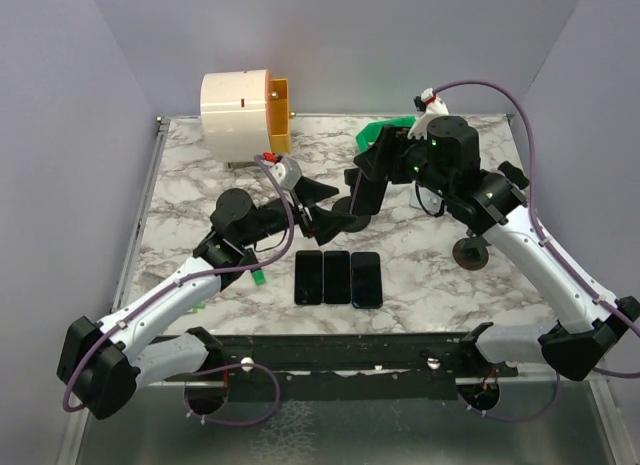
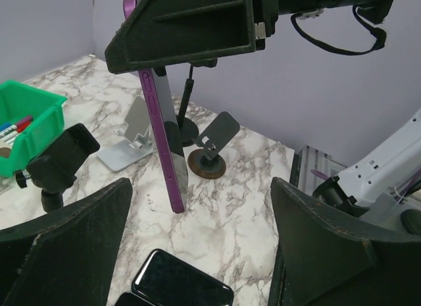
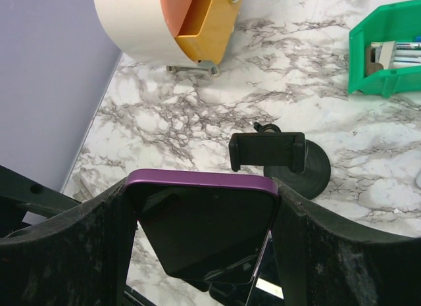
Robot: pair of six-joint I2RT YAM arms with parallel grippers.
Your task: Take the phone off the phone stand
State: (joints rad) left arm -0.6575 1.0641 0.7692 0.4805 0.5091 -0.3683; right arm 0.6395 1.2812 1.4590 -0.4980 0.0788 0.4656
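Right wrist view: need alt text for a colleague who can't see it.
The right end effector grips a purple phone by its edges, dark screen facing the camera, above the marble table. Behind it stands an empty black clamp stand; a green bin sits at top right and a white-and-orange drum at top left.

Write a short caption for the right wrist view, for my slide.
Right gripper grips the purple phone by its sides, an empty clamp stand beyond.

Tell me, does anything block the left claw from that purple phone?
Nothing visible does: the purple phone hangs upright in the right gripper, and only open space lies between it and the open left gripper.
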